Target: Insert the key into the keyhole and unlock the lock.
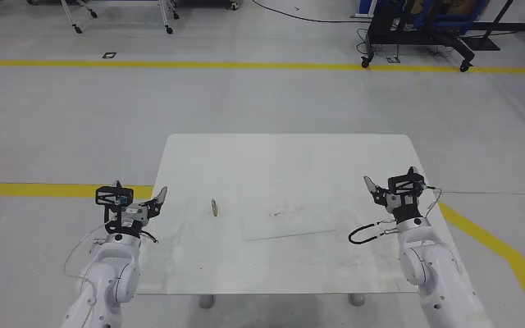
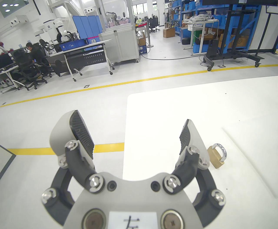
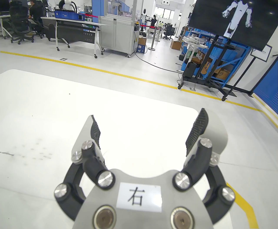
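Lock (image 1: 214, 207) lies on the bench (image 1: 287, 164) near its left edge, well apart from the other edges. Left gripper (image 1: 139, 197) hovers spread across that left edge, just beside the lock. Right gripper (image 1: 392, 182), also spread, hovers inside the right edge.

The right gripper (image 3: 147, 121) hangs well above the white worktop (image 3: 54, 112), near one of its rounded corners. Its two fingers (image 3: 196, 128) stand wide apart, ribbed black pads facing each other, with bare worktop showing between them. Faint grey smudges (image 3: 39, 152) mark the worktop beside the gripper. Beyond the worktop's edge a yellow line (image 3: 130, 77) crosses the pale floor. Farther off, a large screen (image 3: 232, 19) sits above a wheeled black stand (image 3: 206, 83).
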